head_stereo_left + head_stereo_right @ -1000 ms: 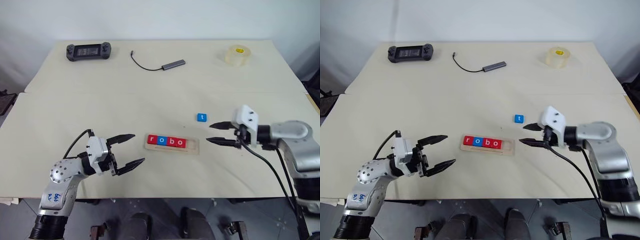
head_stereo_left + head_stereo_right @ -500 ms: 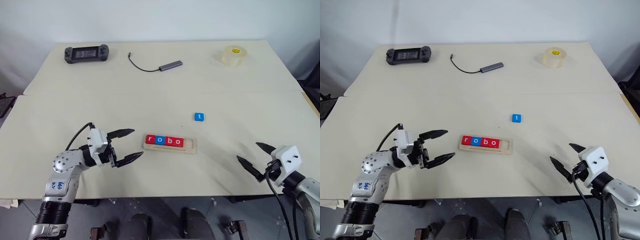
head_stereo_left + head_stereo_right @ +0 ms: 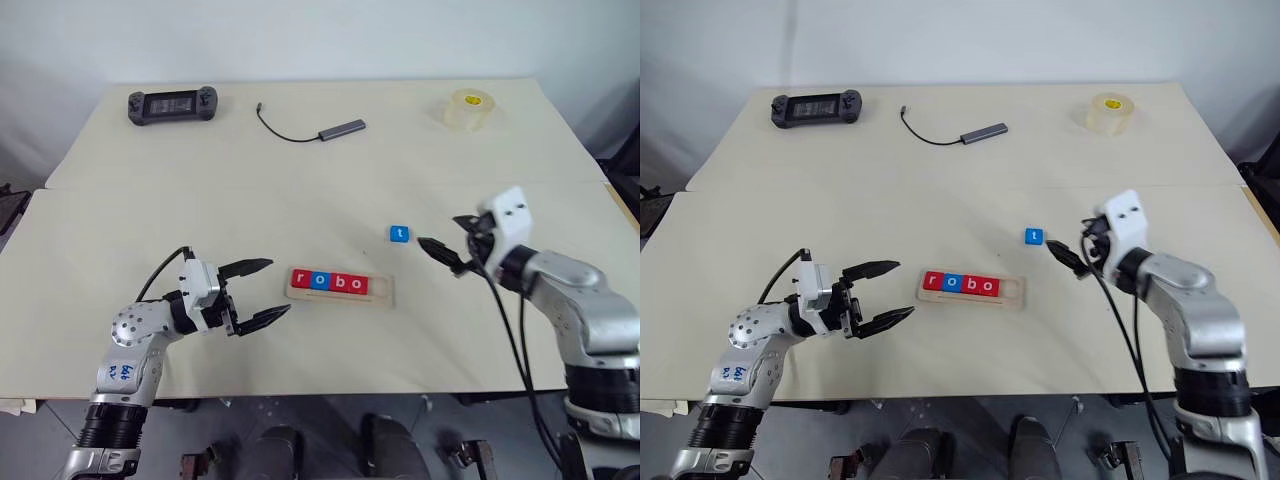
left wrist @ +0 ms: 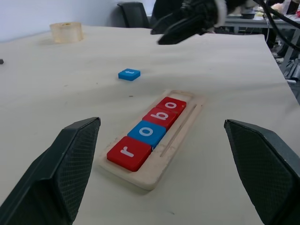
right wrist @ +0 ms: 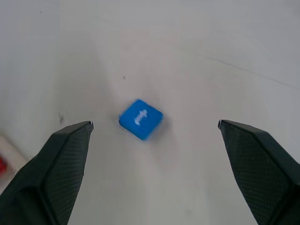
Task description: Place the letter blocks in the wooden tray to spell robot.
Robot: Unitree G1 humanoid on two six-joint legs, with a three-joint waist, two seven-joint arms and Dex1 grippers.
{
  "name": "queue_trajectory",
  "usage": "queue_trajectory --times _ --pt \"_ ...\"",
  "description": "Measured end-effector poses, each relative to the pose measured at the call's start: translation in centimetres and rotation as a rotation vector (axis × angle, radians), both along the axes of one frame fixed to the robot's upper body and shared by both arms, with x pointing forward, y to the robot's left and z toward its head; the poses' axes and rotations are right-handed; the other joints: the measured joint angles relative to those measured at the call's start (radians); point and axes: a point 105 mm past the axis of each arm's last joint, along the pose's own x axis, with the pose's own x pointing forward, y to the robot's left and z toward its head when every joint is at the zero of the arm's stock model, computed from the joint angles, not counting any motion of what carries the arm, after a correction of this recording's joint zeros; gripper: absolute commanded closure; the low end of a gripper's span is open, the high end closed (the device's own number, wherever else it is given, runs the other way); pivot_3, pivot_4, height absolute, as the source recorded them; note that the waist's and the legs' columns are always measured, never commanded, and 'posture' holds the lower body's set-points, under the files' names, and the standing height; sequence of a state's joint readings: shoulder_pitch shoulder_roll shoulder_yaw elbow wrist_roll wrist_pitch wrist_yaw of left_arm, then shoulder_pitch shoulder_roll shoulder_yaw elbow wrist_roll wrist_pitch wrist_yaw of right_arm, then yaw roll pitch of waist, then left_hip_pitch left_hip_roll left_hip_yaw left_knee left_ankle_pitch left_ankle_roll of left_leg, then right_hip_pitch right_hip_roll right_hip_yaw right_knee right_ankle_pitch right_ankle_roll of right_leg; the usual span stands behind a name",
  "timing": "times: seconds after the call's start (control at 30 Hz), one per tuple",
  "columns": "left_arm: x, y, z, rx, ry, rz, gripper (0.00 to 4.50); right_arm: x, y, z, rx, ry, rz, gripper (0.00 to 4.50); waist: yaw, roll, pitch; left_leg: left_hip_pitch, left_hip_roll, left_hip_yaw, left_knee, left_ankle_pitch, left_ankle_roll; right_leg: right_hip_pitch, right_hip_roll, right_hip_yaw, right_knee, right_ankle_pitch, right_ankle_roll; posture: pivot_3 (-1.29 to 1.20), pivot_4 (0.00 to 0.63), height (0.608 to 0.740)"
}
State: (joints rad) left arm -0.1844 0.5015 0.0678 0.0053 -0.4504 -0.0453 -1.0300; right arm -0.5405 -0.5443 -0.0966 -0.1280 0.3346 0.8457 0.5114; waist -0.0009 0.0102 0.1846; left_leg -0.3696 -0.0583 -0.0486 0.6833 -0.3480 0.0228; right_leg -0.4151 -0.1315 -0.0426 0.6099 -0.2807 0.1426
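The wooden tray (image 3: 386, 291) lies at the table's middle front. Four letter blocks sit in its groove: red r (image 3: 302, 279), blue o (image 3: 320, 280), red b (image 3: 339, 283), red o (image 3: 357, 285). The groove's right end is bare. A blue t block (image 3: 399, 234) lies flat on the table behind the tray's right end. My right gripper (image 3: 438, 232) hovers open just right of the t block, pointing at it, and in the right wrist view the t block (image 5: 140, 118) lies ahead between the two fingers. My left gripper (image 3: 278, 286) is open, just left of the tray, holding nothing.
A black game controller (image 3: 172, 104), a grey adapter with a cable (image 3: 340, 128) and a roll of clear tape (image 3: 470, 107) lie along the far edge of the table. A seam crosses the tabletop behind the t block. Black cables hang from my right arm.
My right gripper swung from beside the tray's right end down to the near table edge, then up and left to the t block, staying open. The left gripper has hardly moved.
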Motion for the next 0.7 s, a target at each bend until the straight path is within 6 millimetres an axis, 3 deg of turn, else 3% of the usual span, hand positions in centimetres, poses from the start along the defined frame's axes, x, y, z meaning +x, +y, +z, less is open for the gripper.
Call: queue_trajectory --times 0.13,0.33,0.43,0.67,0.7 --pt "-0.3 -0.2 0.1 -0.010 -0.008 0.014 0.00 2.2 2.1 -1.5 -0.002 0.064 -0.093 0.02 -0.001 0.000 0.000 -0.001 -0.001 -0.001 0.000 0.000 0.000 -0.001 0.000 -0.001 0.000 0.000 0.000 0.00 0.150 0.740" --pt "-0.8 -0.1 0.2 -0.012 -0.019 0.036 0.00 4.0 2.9 -3.4 -0.029 0.116 -0.236 0.02 -0.004 0.000 0.000 -0.001 -0.001 0.000 0.000 0.000 0.000 -0.002 0.000 0.000 0.001 0.000 0.000 0.00 0.150 0.740" --pt "-1.0 0.2 0.1 -0.002 -0.012 0.050 0.00 4.1 3.5 -3.5 -0.020 0.119 -0.257 0.64 -0.006 0.000 0.000 -0.001 -0.001 0.000 0.000 0.000 0.000 -0.002 0.001 0.000 0.002 0.000 0.000 0.00 0.150 0.740" --pt "-1.1 0.1 0.3 0.002 -0.018 0.055 0.00 3.7 4.1 -3.6 0.009 0.133 -0.284 3.04 -0.003 0.000 0.000 -0.001 -0.001 0.000 0.000 0.000 0.000 -0.002 0.000 0.000 0.003 0.000 0.000 0.00 0.150 0.740" --pt "-1.1 0.1 0.3 0.002 -0.018 0.054 0.00 3.6 3.9 -3.6 0.015 0.136 -0.293 3.05 -0.002 0.000 0.000 -0.001 -0.001 0.000 0.000 0.000 0.000 -0.002 0.000 0.000 0.003 0.000 0.000 0.00 0.150 0.740"
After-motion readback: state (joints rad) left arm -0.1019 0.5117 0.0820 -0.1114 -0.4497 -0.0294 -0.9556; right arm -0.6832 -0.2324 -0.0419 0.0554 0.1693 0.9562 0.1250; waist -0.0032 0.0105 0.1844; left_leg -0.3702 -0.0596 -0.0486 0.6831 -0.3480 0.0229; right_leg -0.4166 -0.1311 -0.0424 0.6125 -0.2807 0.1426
